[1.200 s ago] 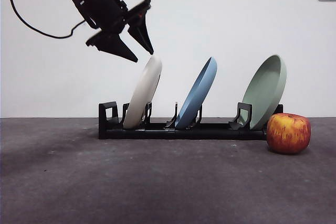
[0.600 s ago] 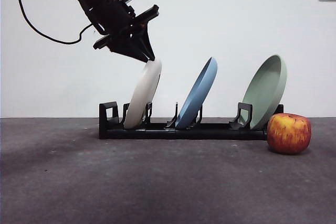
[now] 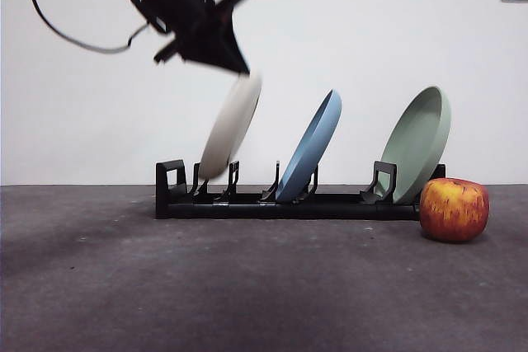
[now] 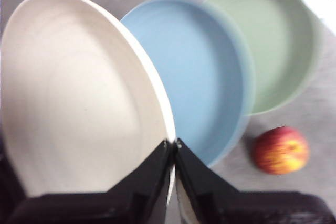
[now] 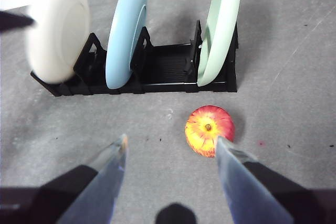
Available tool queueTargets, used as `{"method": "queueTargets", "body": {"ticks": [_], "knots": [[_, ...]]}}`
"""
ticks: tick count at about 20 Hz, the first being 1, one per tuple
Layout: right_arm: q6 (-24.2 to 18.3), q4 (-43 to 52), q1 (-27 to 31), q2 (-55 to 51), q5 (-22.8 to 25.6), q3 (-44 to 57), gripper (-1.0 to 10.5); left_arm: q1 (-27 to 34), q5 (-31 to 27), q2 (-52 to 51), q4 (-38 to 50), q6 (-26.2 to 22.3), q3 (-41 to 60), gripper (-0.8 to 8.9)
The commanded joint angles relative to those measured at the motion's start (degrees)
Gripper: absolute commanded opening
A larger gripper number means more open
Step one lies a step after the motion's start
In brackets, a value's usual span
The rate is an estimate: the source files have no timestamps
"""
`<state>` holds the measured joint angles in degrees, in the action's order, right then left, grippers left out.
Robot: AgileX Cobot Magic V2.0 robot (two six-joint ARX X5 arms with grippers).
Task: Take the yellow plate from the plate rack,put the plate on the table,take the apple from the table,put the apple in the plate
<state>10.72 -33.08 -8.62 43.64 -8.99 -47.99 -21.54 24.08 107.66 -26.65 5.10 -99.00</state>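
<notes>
Pinching the yellow plate (image 3: 231, 125) by its upper rim in the left hand (image 3: 239, 68), best raised clear of the plate rack (image 3: 280, 202) brackets without brushing the blue plate (image 3: 309, 146); right hand (image 5: 170, 153) spread, waiting.

We see the yellow plate (image 3: 232, 125) motion-blurred in the front view, its top rim in sight just below the left gripper's fingertips. In the left wrist view the plate rack is hidden behind the plates, and the apple (image 4: 280, 150) looks soft and smeared.
</notes>
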Motion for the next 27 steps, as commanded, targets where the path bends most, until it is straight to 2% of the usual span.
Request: {"method": "queueTargets", "body": {"ticks": [1, 4, 9, 10, 12, 14, 17, 19, 21, 24, 27], "knots": [[-0.09, 0.09, -0.07, -0.02, -0.04, -0.28, 2.8, -0.31, 2.16, -4.55, 0.50, -0.83, -0.76, -0.08], [-0.09, -0.55, -0.07, -0.02, -0.04, -0.28, 2.8, -1.07, 3.41, -11.06, -4.15, -1.38, -0.76, -0.08], [-0.11, -0.55, -0.07, -0.02, -0.04, -0.28, 2.8, -5.09, 2.71, -22.69, -21.20, -9.14, -0.76, -0.08], [-0.11, -0.52, -0.07, -0.02, -0.04, -0.28, 2.8, -6.71, 0.76, -24.50, -24.37, -11.30, -0.76, -0.08], [-0.11, -0.55, -0.07, -0.04, -0.02, -0.28, 2.8, -11.39, -8.96, -27.28, -30.95, -13.31, -0.76, -0.08], [-0.11, -0.55, -0.07, -0.04, -0.02, -0.28, 2.8, -17.49, -18.91, -28.09, -38.05, -13.31, -0.76, -0.08], [-0.11, -0.57, -0.07, -0.20, -0.02, -0.28, 2.8, -26.69, -28.55, -28.00, -45.20, -12.63, 0.44, -0.08], [-0.11, -0.57, -0.07, -0.20, 0.07, -0.28, 2.8, -33.46, -33.14, -28.00, -43.56, -9.44, 4.02, -0.08], [-0.11, -0.57, -0.07, -0.37, 0.09, -0.28, 2.8, -37.68, -37.97, -28.00, -39.71, -6.56, 9.79, -0.08], [-0.11, -0.57, -0.07, -0.42, 0.11, -0.28, 2.8, -40.46, -38.73, -27.28, -28.79, -6.21, 20.79, -0.08], [-0.11, -0.57, -0.07, -0.52, 0.11, -0.28, 2.8, -40.61, -38.77, -24.98, -16.09, -6.82, 30.51, -0.09]]}}
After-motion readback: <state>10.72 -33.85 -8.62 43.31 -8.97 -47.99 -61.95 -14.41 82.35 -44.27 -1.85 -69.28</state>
